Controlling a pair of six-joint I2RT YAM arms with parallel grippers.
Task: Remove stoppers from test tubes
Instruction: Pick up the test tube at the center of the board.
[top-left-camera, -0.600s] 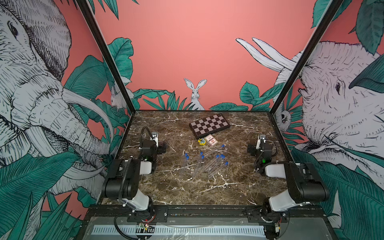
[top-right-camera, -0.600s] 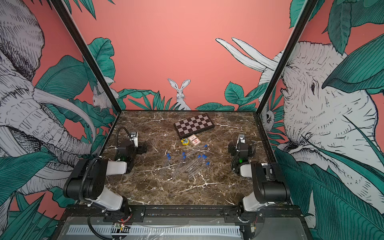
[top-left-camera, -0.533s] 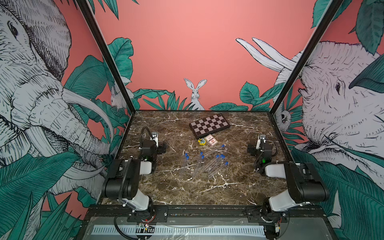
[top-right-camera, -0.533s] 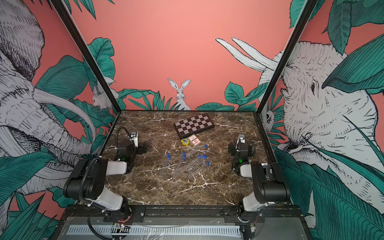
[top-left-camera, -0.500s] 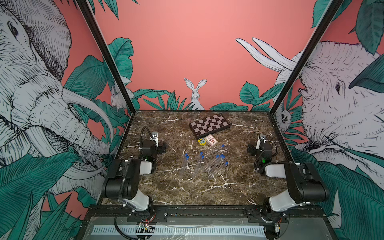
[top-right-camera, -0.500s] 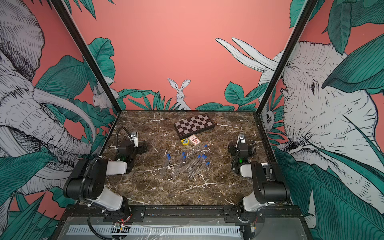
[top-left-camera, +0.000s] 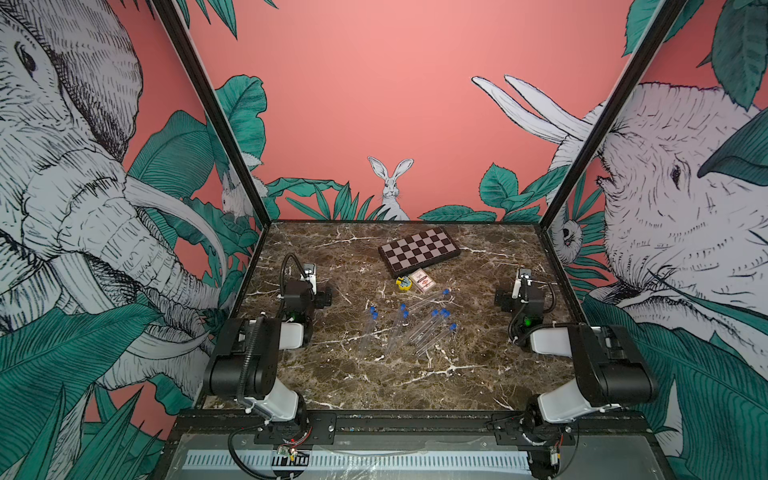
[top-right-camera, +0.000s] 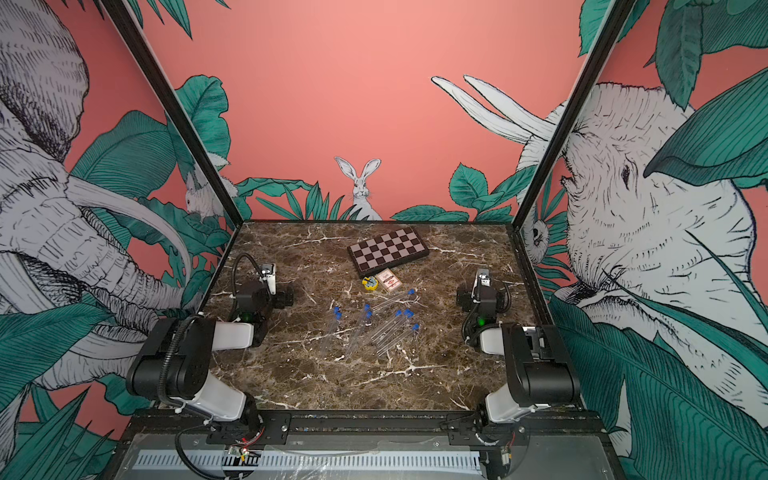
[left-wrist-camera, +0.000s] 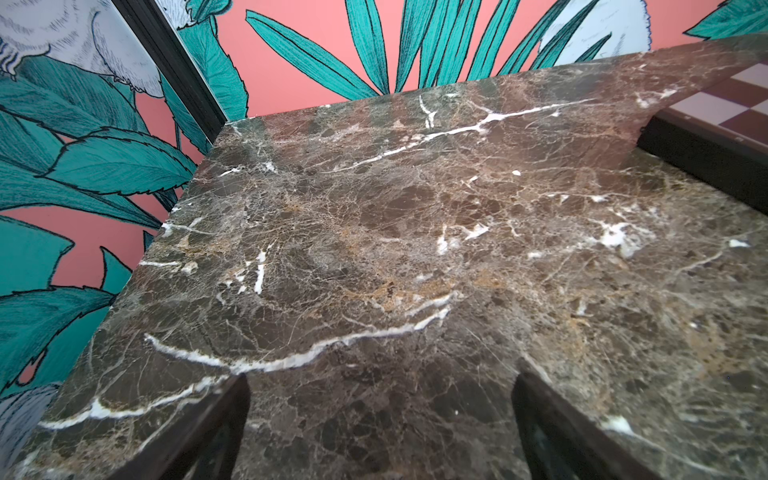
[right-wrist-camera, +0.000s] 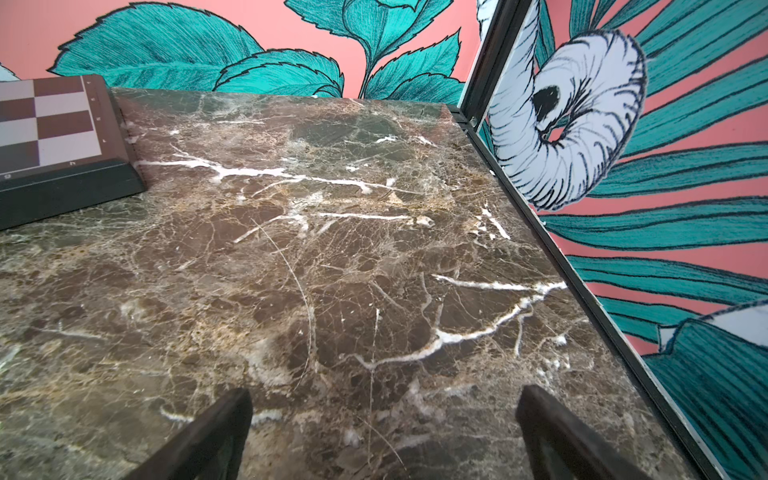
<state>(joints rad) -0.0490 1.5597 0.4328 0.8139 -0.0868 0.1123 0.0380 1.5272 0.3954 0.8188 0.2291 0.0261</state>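
Nothing is uncorked yet, folks: the test tubes lie in a loose scatter flat on the middle of the bench, mostly pointing the same slanted way, and every blue one of the stoppers I can make out in both top views appears to sit in the far end of a tube. They are tiny, so take that as a judgement. No loose stopper shows anywhere on the marble, so the whole job looks to be ahead. The left fingers are spread wide with only bare marble between them, off to the left side and well apart from the tubes. The right fingers are spread just as wide and empty, out by the right wall. Neither is touching anything. Beyond the scatter sits a folded chessboard, with a small yellow round object and a red-and-white card box just in front of it. The box lies near the farthest tube, so a reach there looks tight. The clear glass nearly vanishes against the dark stone, and several tubes lie close together, which I'd say makes singling one out the tricky part.
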